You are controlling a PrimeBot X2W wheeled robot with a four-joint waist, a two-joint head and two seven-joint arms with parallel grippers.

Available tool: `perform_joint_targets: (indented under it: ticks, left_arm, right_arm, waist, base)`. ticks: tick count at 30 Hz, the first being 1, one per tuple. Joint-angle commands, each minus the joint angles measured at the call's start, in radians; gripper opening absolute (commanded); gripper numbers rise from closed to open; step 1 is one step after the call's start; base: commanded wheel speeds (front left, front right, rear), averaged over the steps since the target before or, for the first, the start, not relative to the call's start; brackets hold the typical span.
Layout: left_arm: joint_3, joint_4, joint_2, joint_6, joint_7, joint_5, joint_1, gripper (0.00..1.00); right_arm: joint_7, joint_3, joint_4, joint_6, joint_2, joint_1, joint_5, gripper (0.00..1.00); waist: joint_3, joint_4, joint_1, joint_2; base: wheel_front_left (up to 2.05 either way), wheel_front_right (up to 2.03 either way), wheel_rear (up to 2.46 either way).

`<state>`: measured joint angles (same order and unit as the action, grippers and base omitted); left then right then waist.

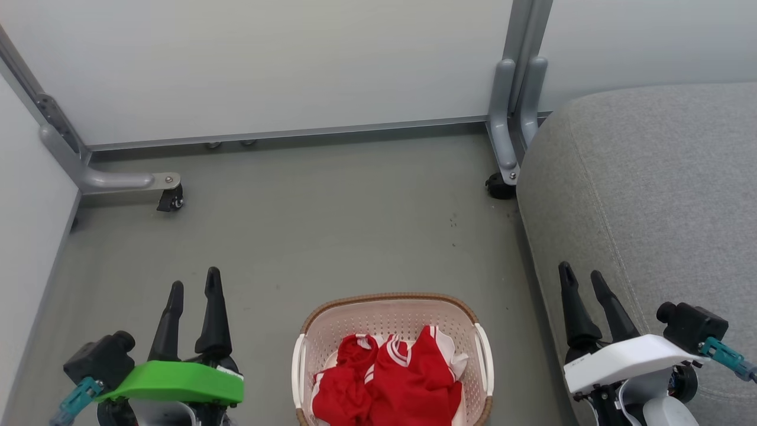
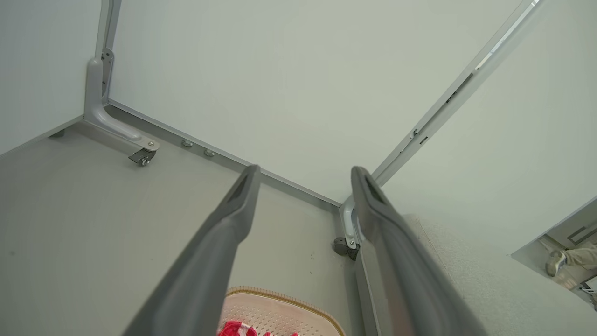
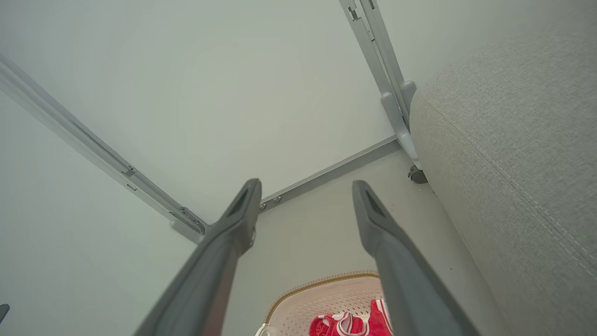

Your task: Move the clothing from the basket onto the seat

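Clothing (image 1: 387, 378) heaped in basket (image 1: 390, 307) beside seat (image 1: 650, 195); left gripper (image 1: 194, 290), right gripper (image 1: 582, 278) flank basket, fingers apart, ready to reach.

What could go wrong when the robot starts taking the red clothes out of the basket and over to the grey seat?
1. The red clothes lie bunched together in the basket, so one grab might lift both, or catch only an edge that slips free.
2. Bare floor separates the basket from the seat; a loose grip could drop fabric there.
3. Snagged fabric might also drag the plastic basket along.
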<state>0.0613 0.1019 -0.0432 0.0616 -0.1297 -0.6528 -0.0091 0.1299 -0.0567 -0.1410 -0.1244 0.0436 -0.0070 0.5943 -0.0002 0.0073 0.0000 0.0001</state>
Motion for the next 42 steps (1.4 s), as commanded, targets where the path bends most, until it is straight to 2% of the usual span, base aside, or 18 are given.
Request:
perform_joint_targets:
  ticks: [1, 14, 31, 42]
  left_arm:
    - [0.001, -0.016, -0.007, -0.004, -0.009, 0.035, -0.003, 1.00]
    - [0.015, -0.038, -0.008, -0.008, -0.043, 0.179, -0.024, 1.00]
    - [0.038, -0.032, -0.009, -0.024, -0.081, 0.339, 0.022, 1.00]
    - [0.051, -0.024, -0.009, -0.020, -0.103, 0.438, 0.041, 1.00]
  right_arm:
    - [0.010, -0.004, 0.017, -0.005, 0.005, -0.007, -0.032, 1.00]
    - [0.044, 0.000, 0.054, -0.007, 0.008, -0.015, -0.184, 1.00]
    - [0.081, -0.021, 0.078, -0.007, 0.007, 0.023, -0.340, 1.00]
    - [0.105, -0.017, 0.093, -0.006, 0.008, 0.045, -0.412, 1.00]
  waist:
    - [0.005, 0.000, 0.0000, -0.0001]
    - [0.034, 0.001, 0.0000, -0.0001]
    - [-0.001, 0.001, 0.0000, -0.0001]
    - [-0.013, 0.003, 0.0000, -0.0001]
  base:
    - [0.00, 0.00, 0.00]
    - [0.00, 0.00, 0.00]
    - [0.00, 0.00, 0.00]
    - [0.00, 0.00, 0.00]
